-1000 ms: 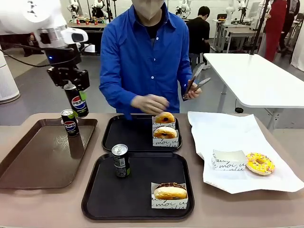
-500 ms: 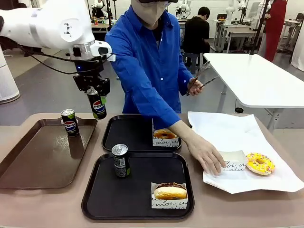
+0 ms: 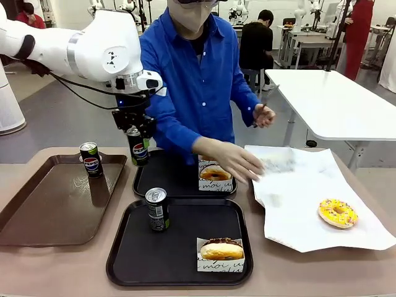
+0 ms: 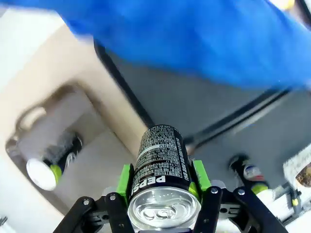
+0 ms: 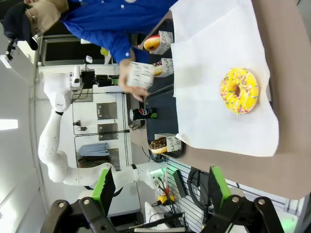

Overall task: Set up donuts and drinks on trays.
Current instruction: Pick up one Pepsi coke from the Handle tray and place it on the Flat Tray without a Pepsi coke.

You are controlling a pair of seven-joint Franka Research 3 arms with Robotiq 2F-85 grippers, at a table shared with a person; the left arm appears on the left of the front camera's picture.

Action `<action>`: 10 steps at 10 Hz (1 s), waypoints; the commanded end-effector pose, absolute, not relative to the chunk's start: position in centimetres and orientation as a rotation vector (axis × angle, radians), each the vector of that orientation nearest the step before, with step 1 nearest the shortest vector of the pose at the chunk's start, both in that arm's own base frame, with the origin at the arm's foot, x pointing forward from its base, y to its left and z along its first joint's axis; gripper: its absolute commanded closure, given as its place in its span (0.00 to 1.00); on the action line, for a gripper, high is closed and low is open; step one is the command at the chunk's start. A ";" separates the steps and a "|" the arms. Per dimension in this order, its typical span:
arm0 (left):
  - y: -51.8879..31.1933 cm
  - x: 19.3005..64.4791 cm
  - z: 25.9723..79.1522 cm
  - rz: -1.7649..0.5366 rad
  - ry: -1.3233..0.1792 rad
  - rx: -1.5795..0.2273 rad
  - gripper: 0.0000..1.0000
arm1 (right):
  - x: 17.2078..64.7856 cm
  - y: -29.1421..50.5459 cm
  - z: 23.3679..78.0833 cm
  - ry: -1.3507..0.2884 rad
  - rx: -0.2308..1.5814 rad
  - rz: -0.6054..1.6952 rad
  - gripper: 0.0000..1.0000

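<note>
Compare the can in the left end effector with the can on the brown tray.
The held can hangs in the air, clamped in the left end effector; the brown-tray can stands ungripped on the brown tray. Both are black Pepsi cans.

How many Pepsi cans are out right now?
3 Pepsi cans: one standing on the brown tray, one gripped in the left claw by the far black tray's left edge, one standing on the near black tray.
</note>
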State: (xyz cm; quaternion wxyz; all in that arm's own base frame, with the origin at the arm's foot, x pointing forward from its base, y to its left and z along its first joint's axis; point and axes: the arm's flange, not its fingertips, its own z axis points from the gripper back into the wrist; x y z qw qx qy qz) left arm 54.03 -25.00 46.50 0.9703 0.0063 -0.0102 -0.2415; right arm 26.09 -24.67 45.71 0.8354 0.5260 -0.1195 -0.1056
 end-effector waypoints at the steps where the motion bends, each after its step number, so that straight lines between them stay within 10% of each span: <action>1: -19.1 46.7 50.0 -0.595 0.160 0.066 0.41 | 25.9 -24.8 45.7 -0.250 1.116 -0.210 0.00; 4: -10.3 35.6 50.1 -0.764 0.265 0.137 0.41 | 25.9 -24.8 45.7 -0.250 1.116 -0.210 0.00; 10: -8.6 33.5 49.8 -0.737 0.301 0.115 0.41 | 25.9 -24.8 45.7 -0.250 1.116 -0.210 0.00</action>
